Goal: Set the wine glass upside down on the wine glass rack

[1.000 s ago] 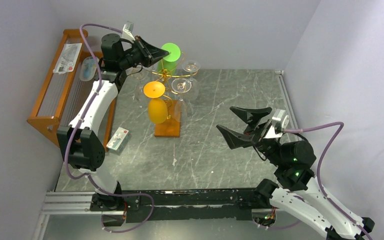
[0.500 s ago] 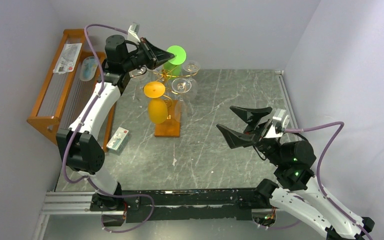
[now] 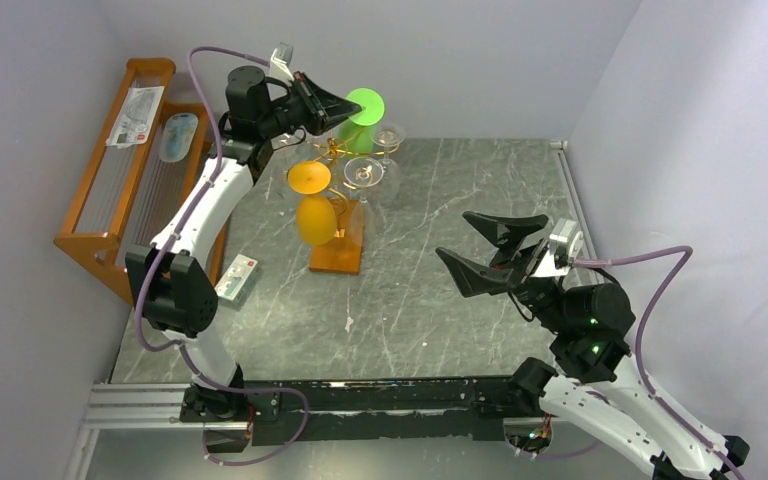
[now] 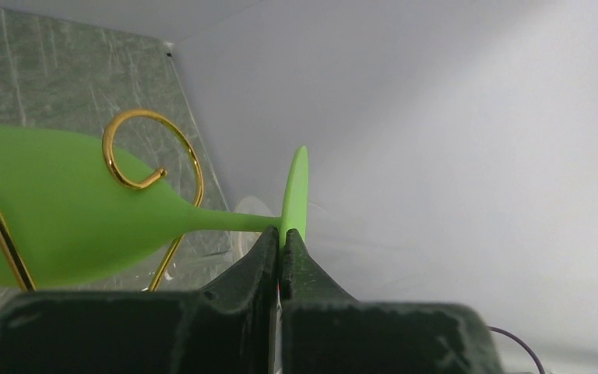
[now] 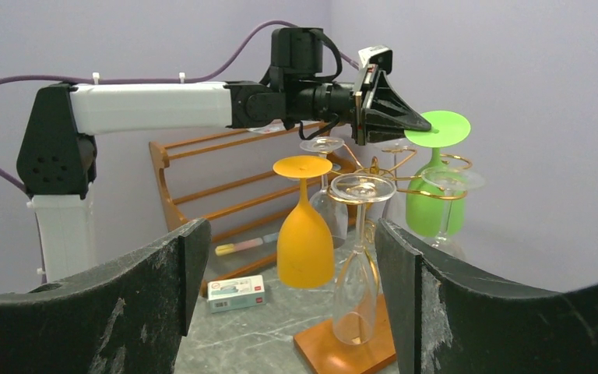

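Observation:
The green wine glass (image 3: 365, 104) hangs upside down, foot on top, at the far side of the gold wire wine glass rack (image 3: 332, 152). My left gripper (image 3: 344, 104) is shut on the edge of its foot (image 4: 296, 187). In the left wrist view a gold spiral arm (image 4: 153, 153) crosses the green bowl (image 4: 54, 206) near the stem. I cannot tell if the glass rests on the arm. In the right wrist view the green glass (image 5: 436, 204) sits behind a gold ring. My right gripper (image 3: 480, 245) is open and empty, at the right.
On the rack hang an orange glass (image 3: 315, 220) and clear glasses (image 3: 364, 172). Its orange-brown base (image 3: 337, 256) stands on the table. A stepped wooden shelf (image 3: 125, 175) lines the left wall. A small box (image 3: 237, 277) lies beside it.
My left gripper has moved to the right with the green glass, carrying it over the far side of the rack. The right arm has not moved.

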